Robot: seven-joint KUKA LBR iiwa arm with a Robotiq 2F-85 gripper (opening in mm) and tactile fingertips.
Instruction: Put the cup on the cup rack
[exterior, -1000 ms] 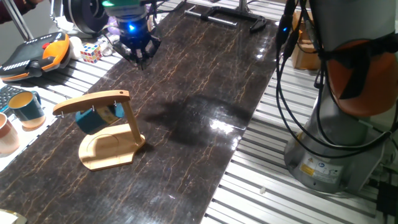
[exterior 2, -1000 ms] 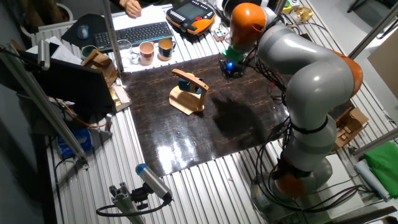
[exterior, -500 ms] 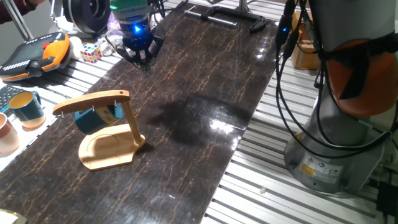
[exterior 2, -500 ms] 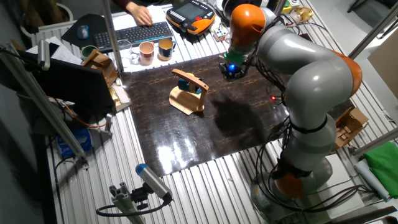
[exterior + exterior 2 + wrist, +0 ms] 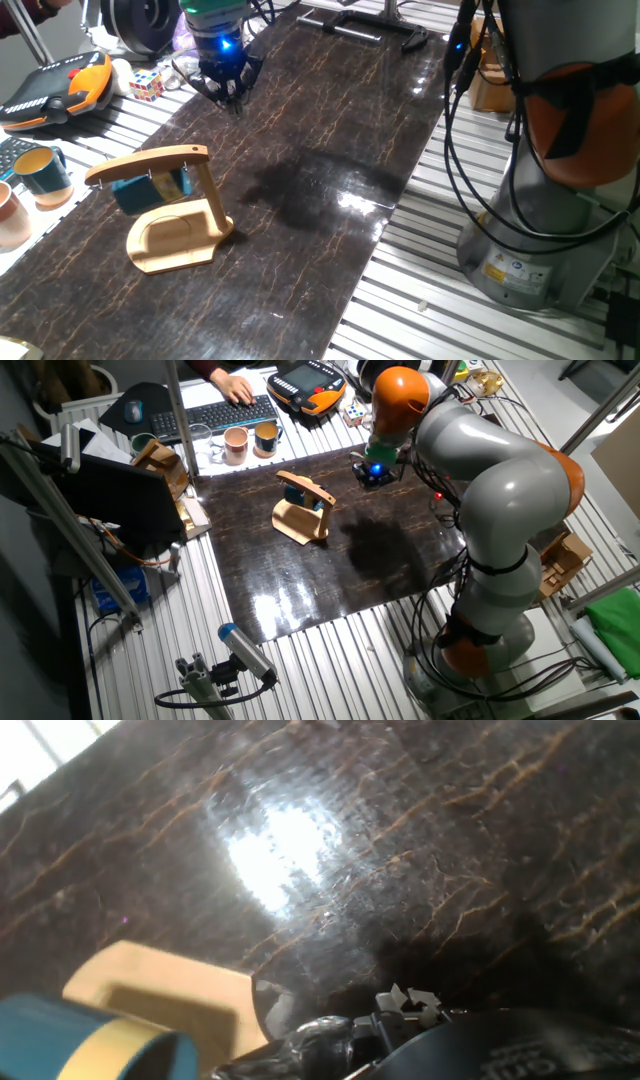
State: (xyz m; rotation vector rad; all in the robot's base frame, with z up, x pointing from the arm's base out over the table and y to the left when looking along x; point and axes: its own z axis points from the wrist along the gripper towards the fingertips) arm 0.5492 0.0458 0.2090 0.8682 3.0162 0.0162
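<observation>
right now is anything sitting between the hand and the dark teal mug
Nothing visible does. The dark teal mug already hangs under the curved arm of the light wooden cup rack; only bare dark marbled table lies between it and the hand.

**A robotics lab bench**

This is a robot laboratory or test cell. A dark marbled board (image 5: 330,560) lies on a table of slotted aluminium profiles (image 5: 440,290). At three o'clock in one fixed view, the grey-and-orange arm (image 5: 560,150) stands on its base, draped with black cables (image 5: 470,170). At ten o'clock sits an orange teach pendant (image 5: 55,88) beside a Rubik's cube (image 5: 146,84). In the other fixed view, a keyboard (image 5: 215,412) lies at eleven o'clock, and aluminium framing (image 5: 80,550) stands at nine.
</observation>
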